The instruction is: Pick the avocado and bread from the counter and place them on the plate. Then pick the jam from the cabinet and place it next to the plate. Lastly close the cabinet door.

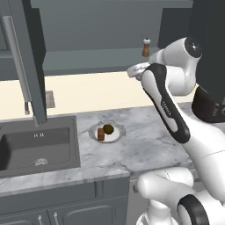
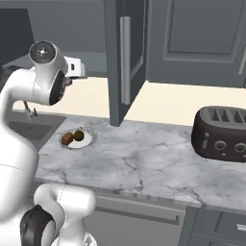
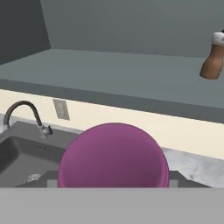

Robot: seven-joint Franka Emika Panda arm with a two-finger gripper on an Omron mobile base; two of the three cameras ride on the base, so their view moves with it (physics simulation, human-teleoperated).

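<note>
Hand view: the jam [image 3: 113,156] sits right in front of my camera, a rounded magenta mass low in the frame, close enough that I read it as held between the fingers, with the jaws standing partway apart around the jar. I cannot see the fingertips themselves, which are hidden behind it. Beyond the jar I see the grey shelf of the cabinet [image 3: 131,78] with the pepper mill [image 3: 213,61] standing on it at the far right, and below it the cream wall with an outlet [image 3: 61,109]. The tap [image 3: 26,114] arches over the sink [image 3: 22,162] at lower left.

Left base view: the plate [image 1: 115,136] lies on the counter [image 1: 145,145] just right of the sink [image 1: 39,147]. The bread [image 1: 101,134] and the avocado [image 1: 108,128] both rest on it, touching or nearly so. My arm is raised, with the wrist at shelf height, right of the pepper mill [image 1: 146,47]. The cabinet door [image 1: 30,57] hangs open at the left.

Right base view: the plate [image 2: 87,141] carries the bread [image 2: 67,138] and avocado [image 2: 79,135]. The door [image 2: 122,57] stands open, edge-on to me. A dark toaster [image 2: 221,133] sits on the counter [image 2: 134,163], well apart to the right.
</note>
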